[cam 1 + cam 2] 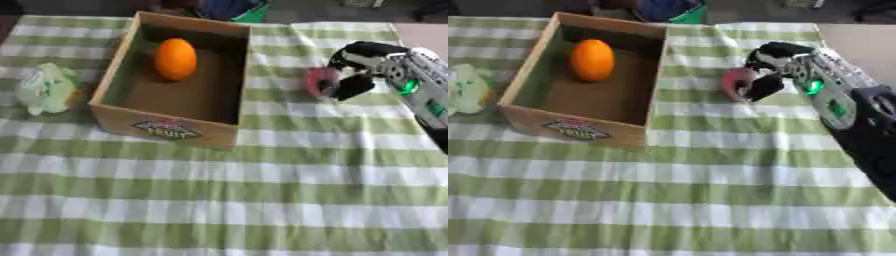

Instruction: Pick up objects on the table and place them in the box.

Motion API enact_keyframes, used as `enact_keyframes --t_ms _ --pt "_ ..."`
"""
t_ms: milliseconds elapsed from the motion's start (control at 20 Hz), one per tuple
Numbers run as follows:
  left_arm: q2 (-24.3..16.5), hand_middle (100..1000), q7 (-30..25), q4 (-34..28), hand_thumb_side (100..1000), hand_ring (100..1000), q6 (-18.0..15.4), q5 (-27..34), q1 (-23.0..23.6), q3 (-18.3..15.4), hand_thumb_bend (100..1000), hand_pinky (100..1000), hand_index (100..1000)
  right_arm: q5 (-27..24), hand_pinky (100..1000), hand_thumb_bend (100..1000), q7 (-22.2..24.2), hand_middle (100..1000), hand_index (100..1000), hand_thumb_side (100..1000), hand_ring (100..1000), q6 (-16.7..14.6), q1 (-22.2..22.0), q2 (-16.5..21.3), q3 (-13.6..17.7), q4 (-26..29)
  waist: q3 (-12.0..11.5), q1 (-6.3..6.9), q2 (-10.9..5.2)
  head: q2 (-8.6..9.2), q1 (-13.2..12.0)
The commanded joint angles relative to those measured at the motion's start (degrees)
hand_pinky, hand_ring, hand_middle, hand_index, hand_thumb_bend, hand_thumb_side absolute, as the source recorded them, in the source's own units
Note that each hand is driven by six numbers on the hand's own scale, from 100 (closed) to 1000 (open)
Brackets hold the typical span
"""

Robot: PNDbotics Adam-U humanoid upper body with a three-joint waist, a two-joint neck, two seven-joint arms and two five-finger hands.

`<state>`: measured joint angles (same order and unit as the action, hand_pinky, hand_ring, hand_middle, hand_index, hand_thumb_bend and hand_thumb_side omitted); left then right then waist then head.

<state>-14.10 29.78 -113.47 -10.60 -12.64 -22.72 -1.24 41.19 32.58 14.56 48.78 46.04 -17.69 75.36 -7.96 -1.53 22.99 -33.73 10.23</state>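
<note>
Our right hand's fingers [765, 86] curl around a pink object [736, 82], at three o'clock of the box [166, 127], ready for carrying over. An orange [175, 59] lies inside; a pale green item [45, 89] waits at nine o'clock on the counter [262, 200].

A table spread with a green-and-white checked cloth [262, 200]. To the left of the robot's right hand [776, 67]: an open brown cardboard box with a fruit label on its near wall [166, 127], standing directly on the cloth. Well left of that hand, beyond the box's far side from it: a pale green and white soft-looking object [45, 89], lying on the cloth just beside the box's left wall. Touching the hand's fingers: a small pink rounded object [737, 82], whether resting on the cloth or lifted unclear
</note>
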Motion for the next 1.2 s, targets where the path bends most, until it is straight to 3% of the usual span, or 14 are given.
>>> enact_keyframes --t_ms 50,150,350,400,500,900,1200 --pt "-0.58 715 0.01 -1.12 826 681 0.04 0.15 -0.66 -0.25 100 702 770 -1.47 737 100 -0.63 600 703 123 823 0.68 0.77 1.23 0.66 1.46 0.19 0.09 -1.09 0.30 -0.02" --pt "-0.59 716 0.02 -1.12 824 681 0.05 0.13 -0.64 -0.26 100 702 770 -2.92 732 100 -0.85 600 704 102 817 1.14 0.67 1.59 0.77 2.83 0.32 0.08 -1.14 0.27 -0.05" --pt "-0.58 716 0.00 -1.12 822 681 0.08 0.15 -0.61 -0.23 100 702 770 -5.10 719 100 -1.86 588 695 242 800 2.31 0.44 2.30 0.65 5.72 0.49 0.05 -1.26 0.28 -0.07" --pt "-0.58 717 -0.01 -1.12 822 682 0.10 0.14 -0.60 -0.23 100 702 770 -5.53 715 100 -2.25 583 692 217 795 2.70 0.43 2.41 0.67 6.39 0.50 0.05 -1.30 0.28 -0.06" --pt "-0.59 716 0.00 -1.12 821 682 0.11 0.15 -0.59 -0.25 100 702 770 -6.20 703 100 -3.11 564 676 266 781 3.58 0.51 2.58 0.73 7.54 0.48 0.03 -1.37 0.31 -0.05" --pt "-0.81 717 0.03 -1.12 820 683 0.10 0.14 -0.60 -0.24 100 702 767 -7.25 683 100 -5.48 538 652 286 759 5.72 2.68 2.91 0.50 11.81 0.50 -0.09 -1.63 -0.16 -0.17" --pt "-0.96 718 -0.01 -1.12 819 684 0.17 0.14 -0.50 -0.19 100 702 765 -8.54 685 100 -4.59 534 651 284 753 5.67 7.28 1.83 0.19 15.75 0.37 -0.31 -2.11 -0.49 -1.65"
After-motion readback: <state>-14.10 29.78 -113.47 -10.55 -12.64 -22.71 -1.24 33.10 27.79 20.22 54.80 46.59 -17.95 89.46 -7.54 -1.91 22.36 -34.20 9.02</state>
